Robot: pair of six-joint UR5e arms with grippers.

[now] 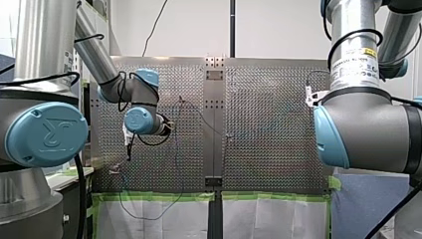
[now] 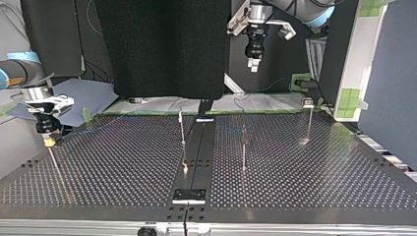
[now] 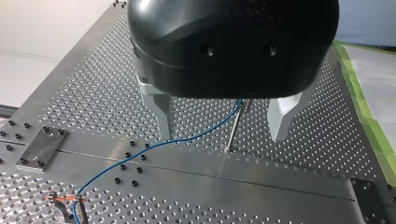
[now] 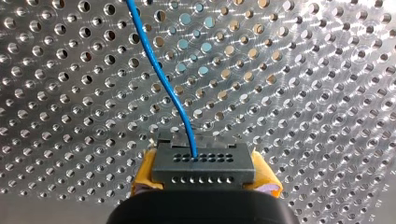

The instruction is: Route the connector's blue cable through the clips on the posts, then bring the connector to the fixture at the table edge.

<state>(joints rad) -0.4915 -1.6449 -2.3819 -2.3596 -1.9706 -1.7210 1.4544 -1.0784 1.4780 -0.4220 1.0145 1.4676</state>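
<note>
Right wrist view puts the connector (image 4: 203,164) nearest, pinched by its two flanks between the yellow pads (image 4: 144,173) of the right gripper (image 4: 205,176). That hold leaves the connector's upper face free, so the blue cable (image 4: 161,79) leaves it cleanly and arcs ahead without rubbing a finger. Just beyond the connector the cable hangs over the perforated table (image 4: 317,102), touching nothing that shows. By the top view the connector is carried low near a side edge of the table, and one thin post stands right beneath it, the others further off across the board, with the cable running faintly toward them. Well apart from the connector, the left gripper (image 3: 222,137) hovers high with its jaws spread wide, straddling one post (image 3: 234,128) from above, likely ready to guide the cable at that post's top; whether a clip there has it cannot be told. Farther from the connector, the cable trails down to a small dark fitting (image 3: 70,205). Those upright posts are the likeliest snags for any sweep of the connector.
</note>
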